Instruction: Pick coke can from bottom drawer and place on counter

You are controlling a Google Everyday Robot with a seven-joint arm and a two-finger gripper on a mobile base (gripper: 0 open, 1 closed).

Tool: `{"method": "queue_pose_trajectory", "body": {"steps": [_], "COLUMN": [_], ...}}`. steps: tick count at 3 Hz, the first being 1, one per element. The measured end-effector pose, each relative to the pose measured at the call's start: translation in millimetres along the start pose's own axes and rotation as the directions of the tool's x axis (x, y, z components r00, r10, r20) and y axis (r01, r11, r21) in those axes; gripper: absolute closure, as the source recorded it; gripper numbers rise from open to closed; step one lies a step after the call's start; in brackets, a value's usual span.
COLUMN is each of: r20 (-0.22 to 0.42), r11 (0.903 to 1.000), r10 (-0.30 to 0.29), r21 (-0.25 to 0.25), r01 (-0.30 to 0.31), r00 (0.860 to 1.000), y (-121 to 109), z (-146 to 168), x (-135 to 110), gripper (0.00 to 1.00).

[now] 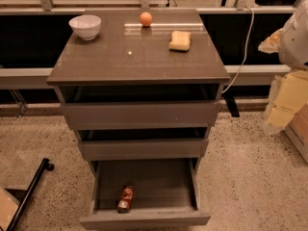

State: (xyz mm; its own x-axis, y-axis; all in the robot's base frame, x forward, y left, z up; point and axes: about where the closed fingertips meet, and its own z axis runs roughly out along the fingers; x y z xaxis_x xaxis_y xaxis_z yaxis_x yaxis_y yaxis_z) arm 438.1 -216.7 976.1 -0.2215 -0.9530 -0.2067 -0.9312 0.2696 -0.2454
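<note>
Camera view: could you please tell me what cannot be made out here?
- Gripper: only partly in view; its pale fingers show below a white rounded part, cut by the right edge.
- Coke can, lying in the bottom drawer: markings too small to read.
- Upper drawers: insides shadowed, hidden under the counter and their own fronts.

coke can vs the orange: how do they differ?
Place: the coke can sits in the pulled-out bottom drawer, front left. The orange sits at the back of the counter.
Shape: the coke can is an elongated cylinder, apparently lying on its side. The orange is round.
Colour: the coke can is red with a silvery end, the orange plain orange.
Shared: both are small and similar in size, and nothing holds either. The gripper is partly in view.
</note>
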Motion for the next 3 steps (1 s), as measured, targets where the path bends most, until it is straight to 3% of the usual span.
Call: {"method": "queue_pose_trajectory", "body": {"steps": [1,2,3], "r20": [0.000,0.019,0.031], "r11": [1.0000,0.9998,0.9927], "r10": [0.000,0.018,0.115], "r21": [0.000,-0.008,-0.040], "r01": [0.000,-0.018,-0.114], "r00": [1.000,1.000,0.993], "y": [0,-6,-15], "z": [0,19,56], "x": [0,-4,-3], "gripper": [0.00,0.00,0.00]}}
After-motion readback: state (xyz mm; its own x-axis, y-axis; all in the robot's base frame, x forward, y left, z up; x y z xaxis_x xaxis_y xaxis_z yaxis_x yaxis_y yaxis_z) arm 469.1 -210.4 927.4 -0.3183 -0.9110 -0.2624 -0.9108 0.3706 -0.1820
